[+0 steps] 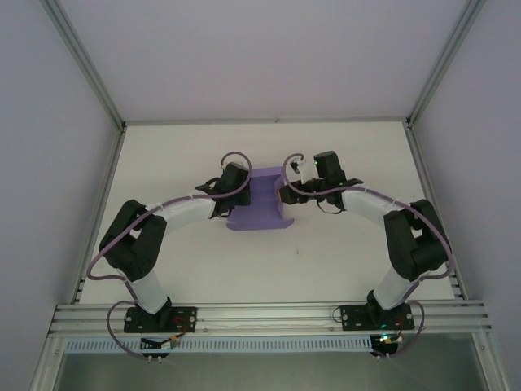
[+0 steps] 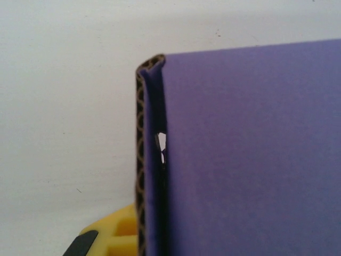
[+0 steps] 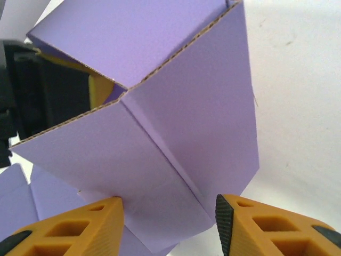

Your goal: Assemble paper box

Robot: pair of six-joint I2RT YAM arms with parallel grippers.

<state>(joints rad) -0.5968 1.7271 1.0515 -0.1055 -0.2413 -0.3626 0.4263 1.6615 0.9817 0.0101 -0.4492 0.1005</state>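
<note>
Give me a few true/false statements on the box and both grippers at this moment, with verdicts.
1. The lavender-purple corrugated card box lies near the middle of the white table. True.
2. The box is a flat, unfolded sheet. False: several panels are folded up into walls.
3. The right gripper has its fingers apart, with a box panel just ahead of them. True.
4. The left gripper hangs wide open, clear of the box. False: it is shut on the box's left wall.
5. The card's cut edge shows wavy fluting. True.
</note>
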